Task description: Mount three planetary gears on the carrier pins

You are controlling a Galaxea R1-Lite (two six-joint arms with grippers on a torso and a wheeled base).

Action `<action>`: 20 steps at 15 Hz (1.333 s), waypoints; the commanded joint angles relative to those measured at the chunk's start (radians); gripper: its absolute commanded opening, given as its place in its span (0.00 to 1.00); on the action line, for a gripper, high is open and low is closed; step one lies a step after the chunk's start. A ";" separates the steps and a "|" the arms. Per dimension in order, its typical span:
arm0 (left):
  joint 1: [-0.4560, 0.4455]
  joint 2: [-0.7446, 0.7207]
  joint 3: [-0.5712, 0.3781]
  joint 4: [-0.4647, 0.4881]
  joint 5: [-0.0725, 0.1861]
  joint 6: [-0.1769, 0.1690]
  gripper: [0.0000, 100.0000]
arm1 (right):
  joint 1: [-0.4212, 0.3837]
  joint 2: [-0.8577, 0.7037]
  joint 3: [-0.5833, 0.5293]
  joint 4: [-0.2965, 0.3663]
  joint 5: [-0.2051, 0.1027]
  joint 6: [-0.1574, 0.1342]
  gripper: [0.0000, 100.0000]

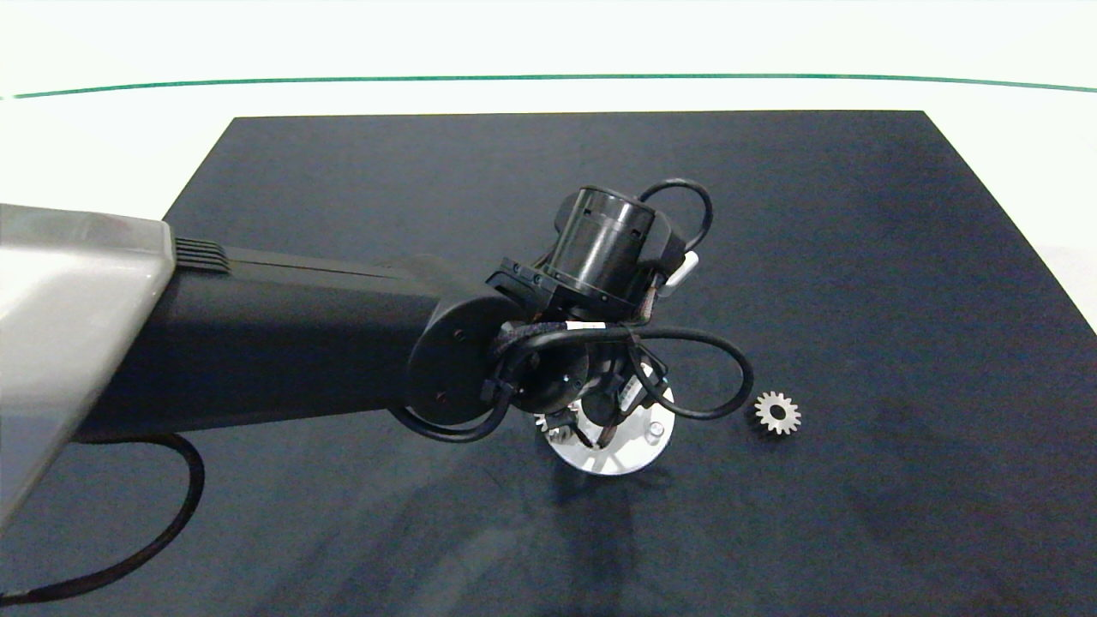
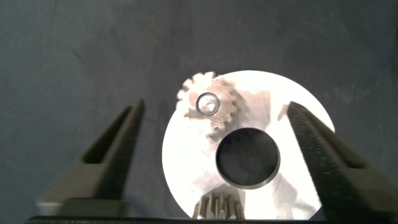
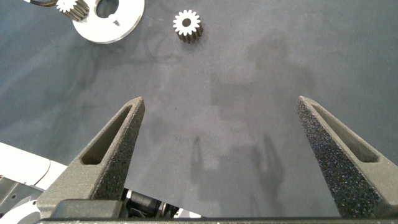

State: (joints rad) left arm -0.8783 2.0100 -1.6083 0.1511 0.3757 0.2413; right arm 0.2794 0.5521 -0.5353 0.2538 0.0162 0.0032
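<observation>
left wrist view: my left gripper (image 2: 214, 155) hangs spread wide over the flat white disc (image 2: 186, 168), holding nothing. one toothed metal gear (image 2: 208, 103) sits on a pin (image 2: 207, 104), another gear (image 2: 217, 205) peeks at the rim. third gear (image 1: 778, 413) lies on the dark mat (image 1: 857, 257) just beside it. right gripper (image 3: 221, 155) gapes too, well apart.

Both arms' jaws agape — empty.
</observation>
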 commanded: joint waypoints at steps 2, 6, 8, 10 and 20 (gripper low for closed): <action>0.062 -0.186 -0.018 0.157 0.003 0.004 1.00 | -0.002 0.011 0.009 0.002 0.021 0.000 1.00; 0.171 -0.493 -0.009 0.463 0.005 -0.125 1.00 | -0.005 0.020 0.001 0.004 0.019 0.001 1.00; 0.240 -0.669 0.047 0.587 0.003 -0.255 1.00 | -0.009 0.084 -0.046 0.004 0.001 0.000 1.00; 0.297 -0.875 0.166 0.598 0.003 -0.315 1.00 | -0.009 0.233 -0.141 0.004 -0.022 -0.014 1.00; 0.639 -1.416 0.513 0.660 0.003 -0.353 1.00 | 0.270 0.787 -0.252 -0.183 -0.140 -0.183 1.00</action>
State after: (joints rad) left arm -0.2751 0.6783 -1.1296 0.8062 0.3757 -0.1057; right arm 0.5128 1.2411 -0.7923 0.0783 -0.1191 -0.1764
